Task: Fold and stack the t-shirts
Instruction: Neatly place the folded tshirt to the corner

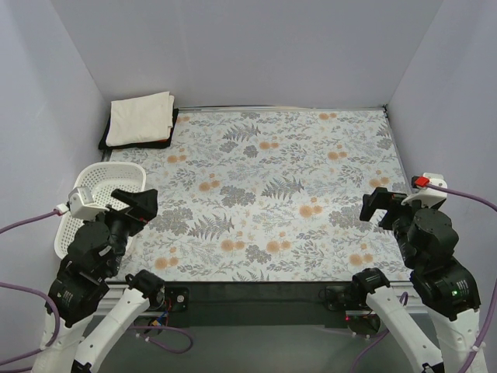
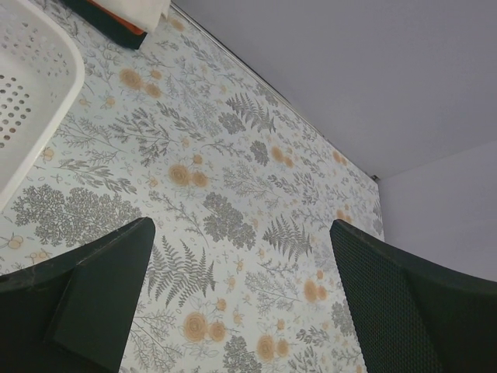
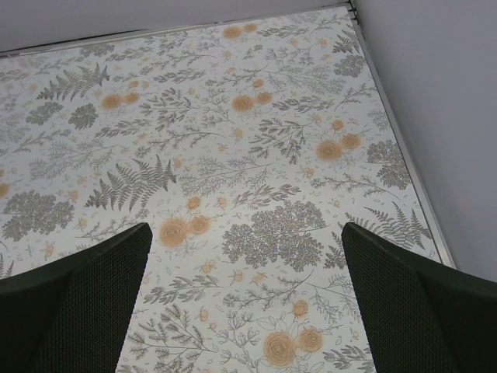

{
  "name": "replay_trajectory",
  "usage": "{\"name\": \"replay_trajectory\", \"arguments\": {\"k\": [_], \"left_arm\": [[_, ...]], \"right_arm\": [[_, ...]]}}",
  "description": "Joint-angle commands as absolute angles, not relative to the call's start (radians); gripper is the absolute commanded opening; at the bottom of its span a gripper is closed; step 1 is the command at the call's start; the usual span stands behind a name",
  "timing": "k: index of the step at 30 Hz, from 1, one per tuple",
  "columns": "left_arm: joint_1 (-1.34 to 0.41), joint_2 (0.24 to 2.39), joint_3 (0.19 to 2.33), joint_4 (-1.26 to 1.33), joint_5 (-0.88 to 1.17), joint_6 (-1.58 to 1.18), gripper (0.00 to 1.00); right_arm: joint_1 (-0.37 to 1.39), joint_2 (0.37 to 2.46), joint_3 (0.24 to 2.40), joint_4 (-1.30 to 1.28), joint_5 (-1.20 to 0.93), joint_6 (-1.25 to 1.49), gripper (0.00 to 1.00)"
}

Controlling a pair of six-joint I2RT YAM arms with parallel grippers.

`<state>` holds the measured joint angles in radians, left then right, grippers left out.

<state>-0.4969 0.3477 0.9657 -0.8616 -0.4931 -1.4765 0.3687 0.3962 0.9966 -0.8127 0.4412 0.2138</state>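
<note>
The t-shirts lie folded in a stack at the table's back left corner, the cream one [image 1: 140, 117] on top and the black one [image 1: 106, 141] at the bottom. In the left wrist view a thin orange edge [image 2: 116, 14] shows between the cream t-shirt [image 2: 147, 6] and the black t-shirt [image 2: 105, 20]. My left gripper [image 1: 146, 208] [image 2: 241, 233] hovers open and empty over the near left of the table, far from the stack. My right gripper [image 1: 374, 208] [image 3: 247, 229] hangs open and empty over the near right.
A white perforated basket [image 1: 101, 172] [image 2: 48, 84] stands at the left edge beside my left gripper. A floral cloth [image 1: 272, 186] covers the table. Grey walls close in the left, back and right sides.
</note>
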Motion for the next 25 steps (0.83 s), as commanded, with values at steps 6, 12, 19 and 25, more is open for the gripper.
{"name": "replay_trajectory", "arguments": {"k": [6,12,19,25], "left_arm": [[-0.499,0.341,0.897,-0.836,-0.567,-1.490,0.90],[-0.499,0.328,0.815,-0.736,-0.588,-1.511,0.90],[-0.499,0.336,0.793,-0.692,-0.618,-1.493,0.90],[-0.499,0.348,0.793,-0.664,-0.629,-1.460,0.90]], "right_arm": [[0.374,0.339,0.963,-0.715,0.445,0.167,0.98],[0.373,0.318,0.940,-0.700,0.436,0.172,0.98],[0.374,0.327,0.936,-0.683,0.422,0.161,0.98],[0.373,0.341,0.919,-0.627,0.397,0.158,0.98]]}}
